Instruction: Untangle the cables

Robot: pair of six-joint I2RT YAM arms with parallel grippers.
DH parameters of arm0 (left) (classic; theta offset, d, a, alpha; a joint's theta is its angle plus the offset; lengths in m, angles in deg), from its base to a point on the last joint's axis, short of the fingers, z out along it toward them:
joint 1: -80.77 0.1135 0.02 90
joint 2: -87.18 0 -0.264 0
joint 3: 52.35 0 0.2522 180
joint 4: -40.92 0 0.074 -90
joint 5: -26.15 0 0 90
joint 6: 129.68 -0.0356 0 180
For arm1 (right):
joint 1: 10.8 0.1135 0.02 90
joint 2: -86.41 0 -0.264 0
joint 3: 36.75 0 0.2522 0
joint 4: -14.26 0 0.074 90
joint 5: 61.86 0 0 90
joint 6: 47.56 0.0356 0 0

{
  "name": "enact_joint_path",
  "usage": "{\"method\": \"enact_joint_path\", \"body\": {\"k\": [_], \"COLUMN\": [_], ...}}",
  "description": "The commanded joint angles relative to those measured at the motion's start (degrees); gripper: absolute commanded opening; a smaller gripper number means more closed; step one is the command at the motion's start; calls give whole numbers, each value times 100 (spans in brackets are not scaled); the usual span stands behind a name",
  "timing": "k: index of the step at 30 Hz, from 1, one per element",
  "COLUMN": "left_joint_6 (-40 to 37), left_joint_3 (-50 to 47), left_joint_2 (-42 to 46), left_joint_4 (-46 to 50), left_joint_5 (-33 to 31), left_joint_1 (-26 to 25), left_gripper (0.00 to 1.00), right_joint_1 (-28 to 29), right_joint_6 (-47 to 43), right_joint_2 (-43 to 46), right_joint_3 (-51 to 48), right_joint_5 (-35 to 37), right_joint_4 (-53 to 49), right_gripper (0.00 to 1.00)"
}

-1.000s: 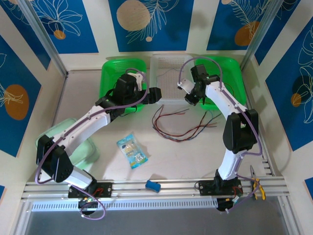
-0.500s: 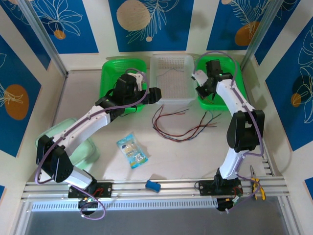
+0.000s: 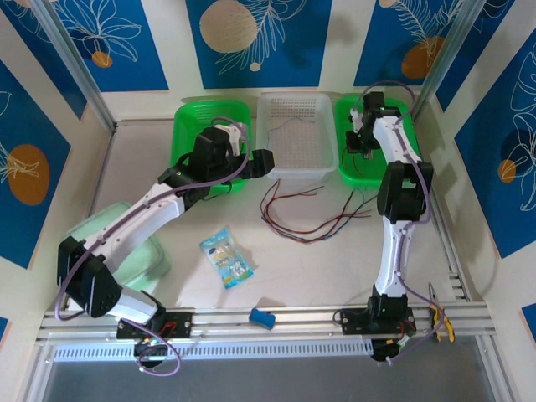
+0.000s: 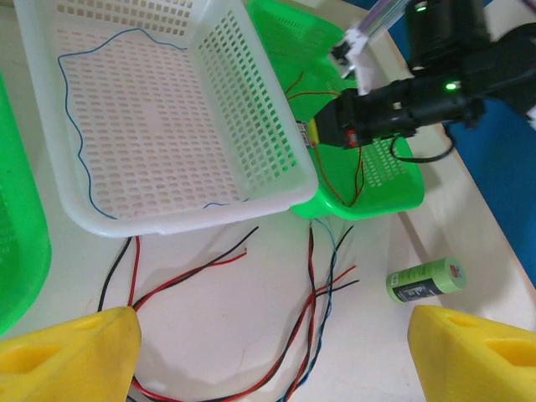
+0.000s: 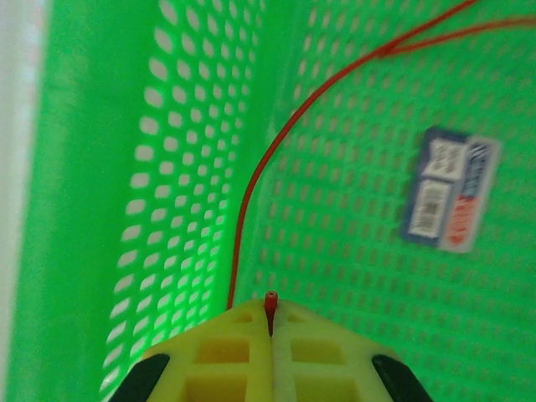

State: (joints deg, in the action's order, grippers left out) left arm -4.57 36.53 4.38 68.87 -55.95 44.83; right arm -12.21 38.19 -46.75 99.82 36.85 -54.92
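Observation:
A tangle of red, black and blue cables (image 3: 306, 219) lies on the table in front of the white basket (image 3: 293, 100); in the left wrist view the cables (image 4: 335, 293) cross and twist together. A single thin blue cable (image 4: 79, 142) lies inside the white basket. My right gripper (image 3: 360, 142) is down in the right green basket (image 3: 402, 113), shut on the end of a red cable (image 5: 251, 201), whose tip pokes out between the closed fingers (image 5: 218, 352). My left gripper (image 3: 264, 162) hovers open above the tangle, its yellow fingers (image 4: 75, 347) wide apart and holding nothing.
A second green basket (image 3: 188, 117) stands at the back left. A green cylinder (image 4: 425, 280) lies right of the tangle. A snack packet (image 3: 226, 258), a blue block (image 3: 262, 317) and a pale green lid (image 3: 146, 251) sit nearer the front. A label (image 5: 448, 188) lies in the right basket.
My right arm has swung back and to the right, from the white basket's right edge into the right green basket. The left arm has barely moved.

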Motion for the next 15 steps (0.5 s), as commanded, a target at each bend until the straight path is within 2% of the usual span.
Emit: {"method": "enact_joint_path", "body": {"k": [1,7,8,12,15], "left_joint_6": [23,52,49,21,-29], "left_joint_3": [-110,-182,-206,-251,-278], "left_joint_2": [211,255,278,348,399], "left_joint_4": [82,110,110,142,188], "left_joint_5": [-34,-39,-50,-69,-104], "left_joint_1": [57,52,55,53,52], "left_gripper": [83,83,83,83,84], "right_joint_1": [7,32,14,-69,-132], "right_joint_6": [501,708,757,1011,1163], "right_joint_2": [-340,-519,-489,-110,360], "right_joint_3": [664,666,674,610,416], "right_joint_5": [-212,-124,-115,-81,-192], "right_joint_4": [-889,-1010,-1036,-1021,-835], "right_gripper": [0,0,4,34,44]}}
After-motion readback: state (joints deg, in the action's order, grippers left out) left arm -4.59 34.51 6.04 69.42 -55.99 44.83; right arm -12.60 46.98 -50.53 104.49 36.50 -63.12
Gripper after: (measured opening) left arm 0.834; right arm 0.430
